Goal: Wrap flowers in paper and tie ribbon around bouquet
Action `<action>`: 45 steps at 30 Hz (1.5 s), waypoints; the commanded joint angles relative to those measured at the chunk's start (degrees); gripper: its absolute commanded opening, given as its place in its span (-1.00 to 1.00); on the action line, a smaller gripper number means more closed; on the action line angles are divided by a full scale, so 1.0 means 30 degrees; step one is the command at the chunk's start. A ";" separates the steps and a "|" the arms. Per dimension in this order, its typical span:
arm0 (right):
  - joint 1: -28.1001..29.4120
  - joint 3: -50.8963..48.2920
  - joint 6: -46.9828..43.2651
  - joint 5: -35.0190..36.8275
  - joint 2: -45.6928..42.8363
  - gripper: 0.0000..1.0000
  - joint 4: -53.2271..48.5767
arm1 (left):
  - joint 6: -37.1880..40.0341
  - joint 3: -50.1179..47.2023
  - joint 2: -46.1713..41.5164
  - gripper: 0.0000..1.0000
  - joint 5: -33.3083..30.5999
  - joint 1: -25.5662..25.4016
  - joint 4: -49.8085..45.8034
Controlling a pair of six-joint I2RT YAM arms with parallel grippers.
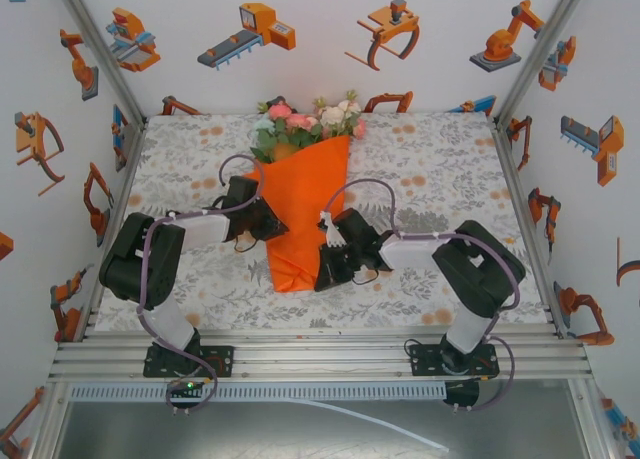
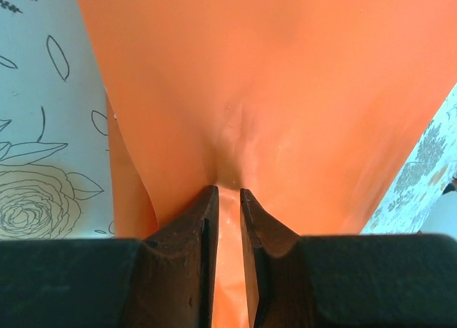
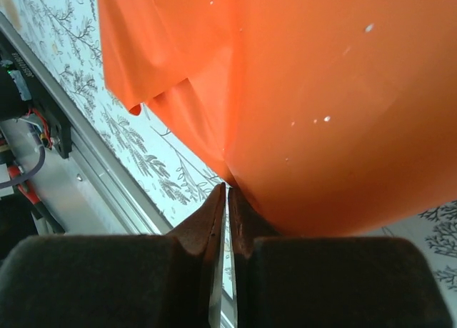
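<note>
Tools first, since they sat nearest to me. My right tool (image 3: 227,192) was down at the near right side of the paper (image 1: 305,214). Its jaws were all but together, with just a sliver of gap, and the tips were right against the paper's edge. Honestly I couldn't tell whether any of the sheet was actually caught in there or only touching.

A bit further out, my left tool (image 2: 228,199) was on the left side of the wrap. Its jaws were narrowed down on a pinch of orange, and the paper puckered up into the tips, so that one definitely had hold.

My guess at the why: a tool on each side would stop the roll springing flat on the counter (image 1: 440,169).

The paper lay as a long cone down the middle, narrow end toward me and wide mouth away. At the far end the flowers (image 1: 305,119) poked out of the mouth, pink and white heads with leaves, close to the back wall. So the bouquet (image 1: 300,179) looked more or less wrapped, and the tying part looked not yet done to me.
</note>
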 commanded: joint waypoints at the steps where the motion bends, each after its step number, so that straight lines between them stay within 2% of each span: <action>1: -0.0199 -0.0050 0.0121 -0.0009 -0.1750 -0.75 0.0279 | 0.1001 -0.0535 -0.0415 -0.52 0.0643 -0.0579 -0.0161; 6: -0.1258 0.0115 0.1791 -0.0202 -0.2190 -0.75 0.2828 | 0.2327 -0.0172 -0.2025 -0.49 -0.0467 -0.1596 -0.1336; 11: -0.1847 -0.0446 0.1297 0.2122 -0.0314 -0.76 0.3366 | 0.2500 -0.0251 -0.2078 -0.49 -0.1047 -0.2020 -0.1836; 15: -0.2132 -0.1866 0.1314 0.1335 0.0669 -0.77 0.4187 | 0.2452 -0.0801 -0.1859 -0.49 -0.0562 -0.2061 -0.1377; 20: -0.2129 -0.2874 0.1281 0.1032 -0.0314 -0.76 0.3601 | 0.2347 -0.1920 -0.1963 -0.49 0.0247 -0.2268 -0.1230; 24: -0.2129 -0.2267 0.0893 0.1269 -0.1580 -0.72 0.2246 | 0.2617 -0.2495 -0.2485 -0.49 0.2143 -0.2931 -0.0359; 29: -0.2317 -0.0761 0.1036 0.1303 -0.2189 -0.71 0.1901 | 0.3066 -0.2520 -0.3289 -0.48 0.2499 -0.3754 -0.0673; 32: -0.2785 -0.0514 0.1674 0.1101 -0.2046 -0.71 0.2794 | 0.3282 -0.2517 -0.3440 -0.48 0.2900 -0.3892 -0.0681; 38: -0.4559 -0.0331 0.2373 0.1682 -0.0643 -0.71 0.4793 | 0.3570 -0.3039 -0.2686 -0.48 0.2295 -0.4757 -0.1246; 45: -0.6677 0.2195 0.2992 0.1698 0.2724 -0.70 0.6958 | 0.3020 -0.3817 -0.1854 -0.48 0.2291 -0.5184 -0.0168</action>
